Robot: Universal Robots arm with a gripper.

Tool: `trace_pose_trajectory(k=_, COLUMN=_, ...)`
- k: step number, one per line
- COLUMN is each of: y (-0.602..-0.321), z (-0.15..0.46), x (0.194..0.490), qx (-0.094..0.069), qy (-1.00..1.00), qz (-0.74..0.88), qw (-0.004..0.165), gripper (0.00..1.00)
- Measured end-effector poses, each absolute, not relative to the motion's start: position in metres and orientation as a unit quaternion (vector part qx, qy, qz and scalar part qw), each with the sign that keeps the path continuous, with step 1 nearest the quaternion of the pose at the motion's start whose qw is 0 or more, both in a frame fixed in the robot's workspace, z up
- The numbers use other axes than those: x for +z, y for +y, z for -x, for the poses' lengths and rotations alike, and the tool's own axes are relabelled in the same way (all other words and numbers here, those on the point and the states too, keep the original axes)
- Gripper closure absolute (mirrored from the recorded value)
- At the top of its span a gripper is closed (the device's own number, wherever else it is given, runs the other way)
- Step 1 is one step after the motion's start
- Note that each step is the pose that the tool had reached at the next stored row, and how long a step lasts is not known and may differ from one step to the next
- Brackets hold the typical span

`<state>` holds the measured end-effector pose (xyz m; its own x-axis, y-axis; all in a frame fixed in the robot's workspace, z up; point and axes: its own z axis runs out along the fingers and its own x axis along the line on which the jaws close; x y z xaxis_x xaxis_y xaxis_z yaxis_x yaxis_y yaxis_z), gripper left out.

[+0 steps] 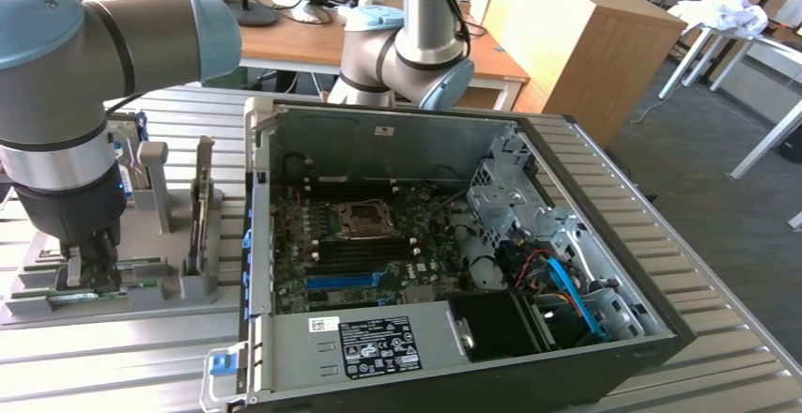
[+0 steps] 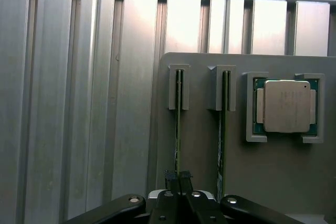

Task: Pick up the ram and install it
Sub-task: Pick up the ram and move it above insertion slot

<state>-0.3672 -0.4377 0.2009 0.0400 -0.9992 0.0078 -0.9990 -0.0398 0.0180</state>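
My claw [image 2: 178, 181] is clamped on the ram [image 2: 178, 119], which stands on edge in its grey holder [image 2: 241, 177] on the counter [image 1: 113, 375], at the exterior view's left of the open computer case [image 1: 376, 141]. The ram looks gripped but not yet lifted, and nothing is installed.

In the wrist view the ram [image 2: 178, 114] stands edge-on in the grey holder [image 2: 199, 145], so its faces are out of sight, and the gripper [image 2: 178, 178] covers its near end. The holder runs past the frame's edge. Print on the processor chip [image 2: 286, 106] in the holder is too faint to read. In the exterior view the arm [image 1: 75, 75] above the holder is cropped, and the power supply label [image 1: 378, 345], well off to the exterior view's right of the holder, is too small to read.
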Motion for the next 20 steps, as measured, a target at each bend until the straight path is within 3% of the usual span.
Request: trace_pose_trajectory(k=20, y=-0.438, z=0.366, x=0.220, qx=-0.004, qy=-0.693, qz=-0.721, qw=0.009, gripper=0.88)
